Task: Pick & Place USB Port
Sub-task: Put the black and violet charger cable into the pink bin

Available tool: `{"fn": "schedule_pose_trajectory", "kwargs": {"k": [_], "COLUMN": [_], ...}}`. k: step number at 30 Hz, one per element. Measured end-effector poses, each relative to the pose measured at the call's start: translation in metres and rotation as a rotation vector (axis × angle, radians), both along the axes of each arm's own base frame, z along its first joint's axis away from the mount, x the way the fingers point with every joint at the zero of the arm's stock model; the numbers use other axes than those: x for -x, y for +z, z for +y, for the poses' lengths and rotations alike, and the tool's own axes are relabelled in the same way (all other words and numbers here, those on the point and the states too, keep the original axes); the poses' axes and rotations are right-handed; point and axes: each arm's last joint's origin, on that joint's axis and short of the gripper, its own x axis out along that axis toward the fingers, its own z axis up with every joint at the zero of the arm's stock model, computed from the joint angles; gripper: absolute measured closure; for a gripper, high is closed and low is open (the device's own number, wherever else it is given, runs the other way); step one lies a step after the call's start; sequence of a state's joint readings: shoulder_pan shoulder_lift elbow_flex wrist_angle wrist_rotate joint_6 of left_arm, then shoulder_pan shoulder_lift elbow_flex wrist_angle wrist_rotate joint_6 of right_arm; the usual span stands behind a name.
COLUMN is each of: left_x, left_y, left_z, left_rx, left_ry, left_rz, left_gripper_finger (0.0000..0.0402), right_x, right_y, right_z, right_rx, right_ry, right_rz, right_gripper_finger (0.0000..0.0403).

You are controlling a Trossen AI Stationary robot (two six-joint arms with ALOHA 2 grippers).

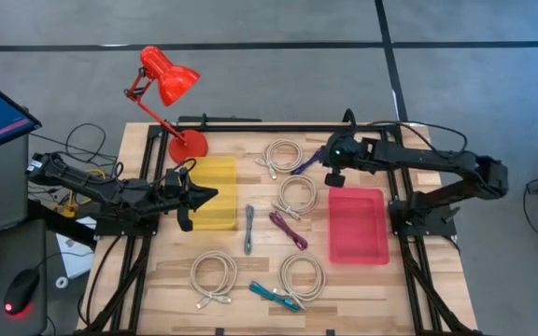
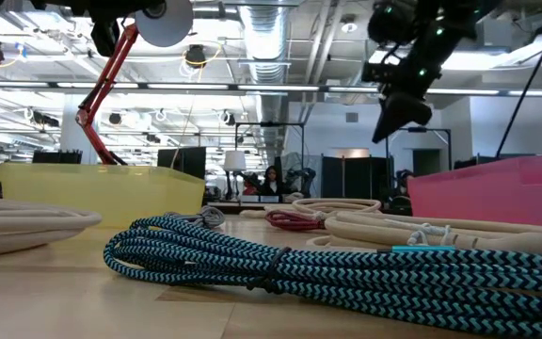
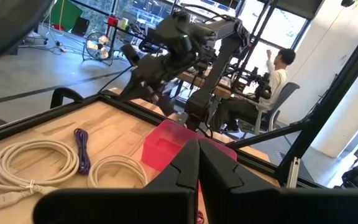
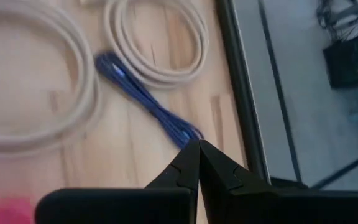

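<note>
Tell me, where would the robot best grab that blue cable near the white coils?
Probably mid-length on the blue cable, coming straight down from above. It lies flat as a thin folded bundle, so fingers can straddle it crosswise. One end touches a white coil, so the free stretch suits the right end effector best.

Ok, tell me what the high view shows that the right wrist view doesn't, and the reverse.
Only the high view shows both trays, yellow tray and pink tray, the red lamp, the left gripper over the yellow tray, and the teal cable. Only the right wrist view shows the right gripper closed, up close. Both show the blue cable beside a white coil.
</note>
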State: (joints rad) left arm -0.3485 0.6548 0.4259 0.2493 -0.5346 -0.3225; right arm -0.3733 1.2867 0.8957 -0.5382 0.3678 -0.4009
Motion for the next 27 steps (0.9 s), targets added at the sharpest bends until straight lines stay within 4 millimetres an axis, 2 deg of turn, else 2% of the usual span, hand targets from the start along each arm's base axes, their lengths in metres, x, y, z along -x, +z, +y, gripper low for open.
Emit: {"fn": "schedule_pose_trajectory", "kwargs": {"k": [6,15,23,27], "left_x": [0.0,0.0,0.0,0.0], "left_y": [0.0,0.0,0.0,0.0], "left_z": [0.0,0.0,0.0,0.0], "left_rx": [0.0,0.001,0.001,0.001], "left_ry": [0.0,0.0,0.0,0.002], "left_rz": [-0.001,-0.003,-0.003,-0.003], "left_gripper_finger": [0.0397,0.0397,0.0396,0.0396], "right_x": [-0.005,-0.004,-0.008,-0.012], "right_y": [0.007,0.028,0.012,-0.001], "right_z": [-0.028,-0.073,-0.086,-0.096], "right_rx": [-0.029,-0.167,-0.434,-0.469], "right_ry": [-0.01,-0.014,0.043,0.008], "right_rz": [0.066,-0.003,0.148,0.218], "right_gripper_finger": [0.0403,0.0403,0.0403,0.0403]}}
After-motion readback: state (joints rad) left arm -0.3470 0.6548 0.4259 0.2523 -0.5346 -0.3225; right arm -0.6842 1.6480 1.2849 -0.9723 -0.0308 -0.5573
